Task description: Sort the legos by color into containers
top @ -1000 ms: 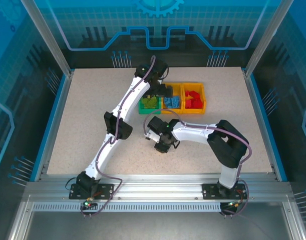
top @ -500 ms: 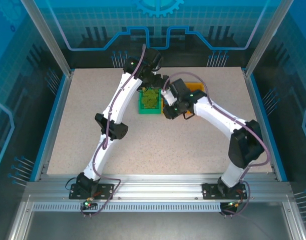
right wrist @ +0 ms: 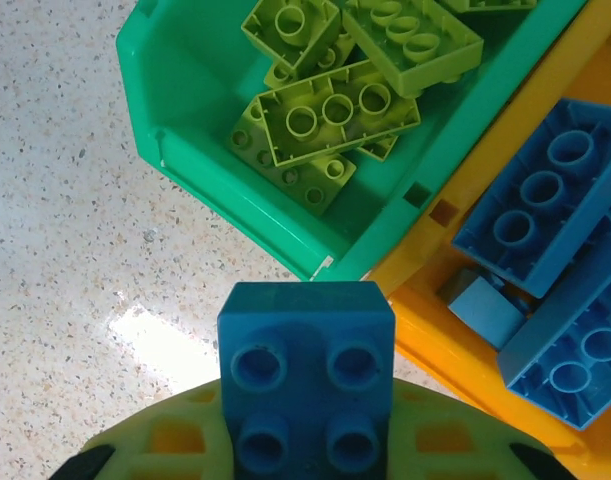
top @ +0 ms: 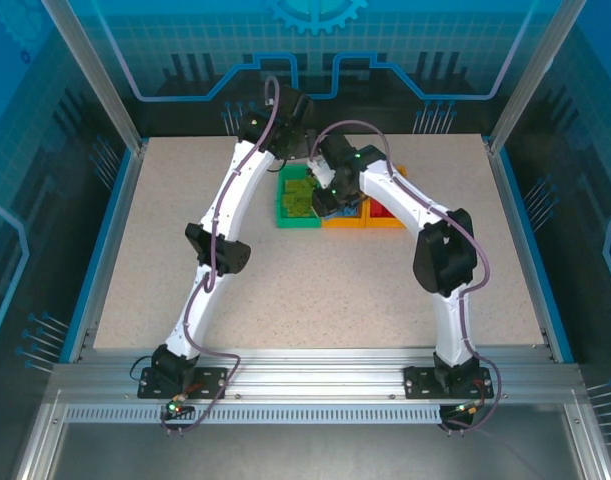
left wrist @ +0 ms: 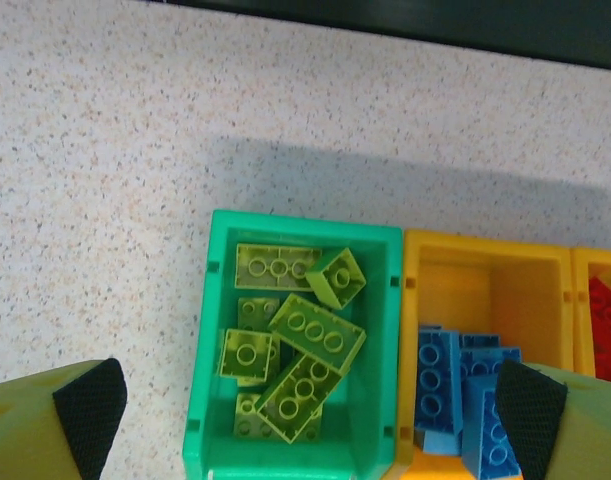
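Right gripper [right wrist: 305, 455] pinches a blue lego [right wrist: 305, 370] by the rim of the green bin [right wrist: 185, 95] where it meets the yellow bin [right wrist: 425, 335]; left gripper [left wrist: 305, 410], spread wide, overlooks lime legos [left wrist: 303, 345] and, at its view's edge, red legos [left wrist: 607, 320]

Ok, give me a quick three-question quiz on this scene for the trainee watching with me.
1. True or false: the right tool is shut on a blue brick.
2. What lies in the green bin? A: red bricks. B: lime green bricks. C: nothing.
3. Fill in: the left tool, above the bins, has its jaws ____.
Key: 1 true; 2 B; 3 open.
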`<action>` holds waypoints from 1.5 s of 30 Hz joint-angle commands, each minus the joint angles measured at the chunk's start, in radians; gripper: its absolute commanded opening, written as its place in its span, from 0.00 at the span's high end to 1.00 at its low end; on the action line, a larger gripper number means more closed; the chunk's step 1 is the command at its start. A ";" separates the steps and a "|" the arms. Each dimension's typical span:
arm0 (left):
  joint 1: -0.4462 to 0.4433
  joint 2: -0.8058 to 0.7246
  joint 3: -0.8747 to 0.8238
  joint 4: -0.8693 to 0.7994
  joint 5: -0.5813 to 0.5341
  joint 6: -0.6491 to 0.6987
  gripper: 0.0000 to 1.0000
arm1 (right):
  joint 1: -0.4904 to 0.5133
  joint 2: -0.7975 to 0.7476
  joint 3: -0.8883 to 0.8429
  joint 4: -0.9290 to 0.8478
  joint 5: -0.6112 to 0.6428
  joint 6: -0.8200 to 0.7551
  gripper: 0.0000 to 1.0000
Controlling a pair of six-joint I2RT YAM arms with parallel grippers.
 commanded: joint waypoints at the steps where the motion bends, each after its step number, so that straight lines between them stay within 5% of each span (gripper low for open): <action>1: -0.080 -0.060 0.052 -0.298 0.150 0.075 0.01 | -0.144 0.088 0.072 0.072 0.070 0.209 0.86; 17: -0.058 -0.037 0.052 -0.303 0.172 0.032 0.01 | -0.262 0.180 0.199 0.021 0.042 0.228 0.86; 27: -0.054 -0.033 0.051 -0.278 0.197 0.026 0.01 | -0.244 0.207 0.236 0.022 0.033 0.195 0.83; 34: -0.055 -0.036 0.051 -0.282 0.191 0.031 0.01 | -0.239 0.207 0.246 0.012 0.027 0.235 0.59; 41: -0.062 -0.035 0.052 -0.293 0.183 0.034 0.01 | -0.243 0.252 0.284 0.006 0.055 0.249 0.61; 45: -0.070 -0.037 0.051 -0.298 0.176 0.035 0.01 | -0.244 0.284 0.354 -0.051 0.055 0.239 0.50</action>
